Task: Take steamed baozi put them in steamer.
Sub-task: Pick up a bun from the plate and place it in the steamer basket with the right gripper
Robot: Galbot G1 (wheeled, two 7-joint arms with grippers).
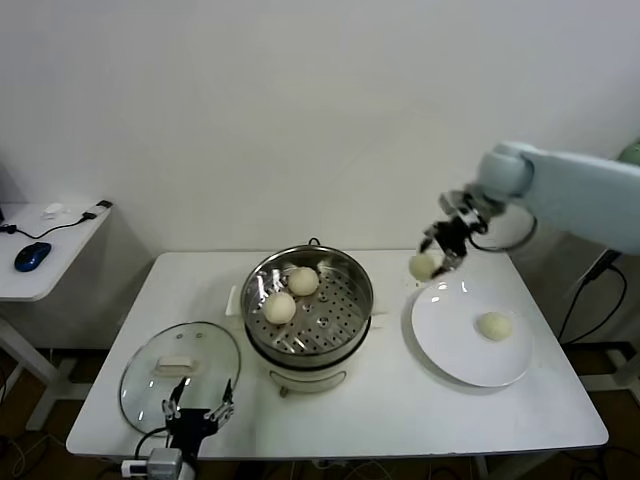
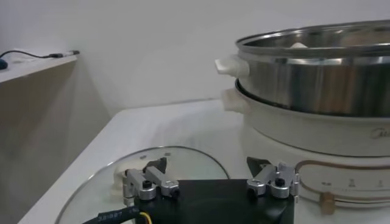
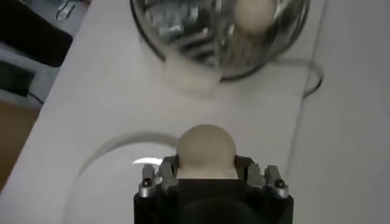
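Baozi (image 1: 291,295): two sat on the perforated tray inside the steamer (image 1: 352,320), one lay on the white plate (image 1: 455,350), and the right gripper (image 1: 437,262) was clamped on a fourth, raised between plate and steamer. The left gripper (image 1: 197,411), fingers apart, rested over the glass lid (image 1: 150,375).

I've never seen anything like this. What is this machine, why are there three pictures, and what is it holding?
It is a two-armed robot. One camera looks down from its head; two more sit on its wrists. On the white table stand a steel steamer with two baozi inside, a glass lid and a plate with one bun. The right end effector has closed on a fourth bun, lifted above the plate's edge. The left end effector waits open over the lid.
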